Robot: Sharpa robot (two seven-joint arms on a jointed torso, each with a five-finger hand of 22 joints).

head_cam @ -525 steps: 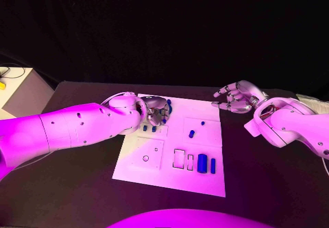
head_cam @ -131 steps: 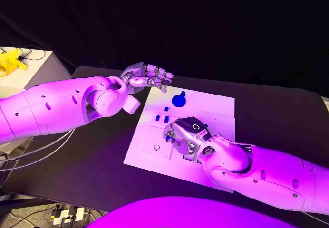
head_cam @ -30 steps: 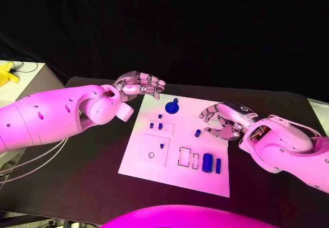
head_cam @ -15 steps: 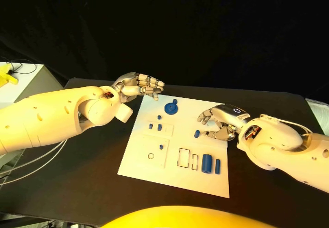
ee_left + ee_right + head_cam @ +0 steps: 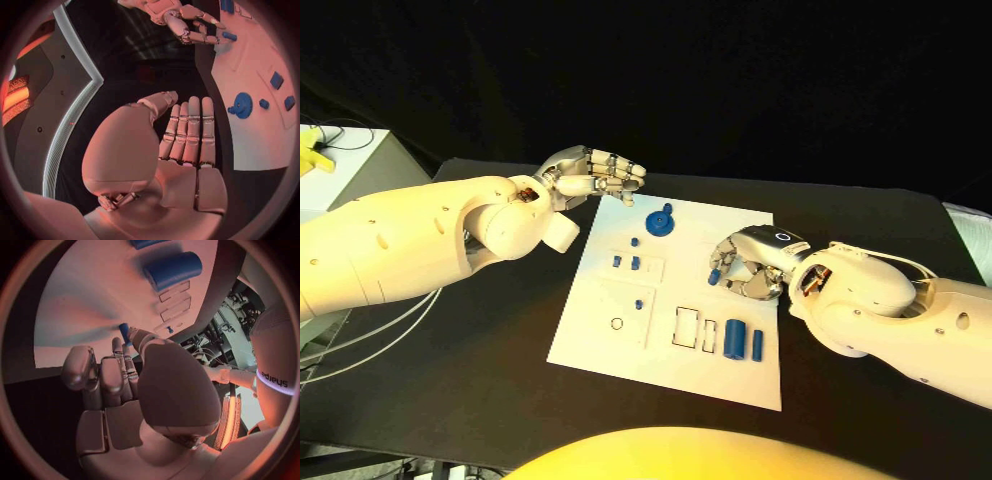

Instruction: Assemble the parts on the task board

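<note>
Fingers [image 5: 733, 262] of the right hand [image 5: 747, 265] curl down over a small blue peg [image 5: 714, 276] near the middle of the task board [image 5: 625, 345]; whether they clamp it or only touch it, I cannot tell from the head view; just off the thumb side of that hand lie a fat blue cylinder [image 5: 734, 338] and a thin blue bar [image 5: 757, 345]; the left hand [image 5: 596, 172] hovers off the board's far corner, fingers bent in on nothing, with the blue gear [image 5: 661, 222] close below them; in the left wrist view that hand [image 5: 178, 145] shows its fingers side by side and empty, the gear [image 5: 241, 105] beyond their tips; in the right wrist view the right hand's [image 5: 134, 385] fingertips meet at the blue peg [image 5: 124, 332], seemingly pinching it; the risk, I judge, is a shallow pinch letting the peg tilt or slip, so it jams at its hole.
</note>
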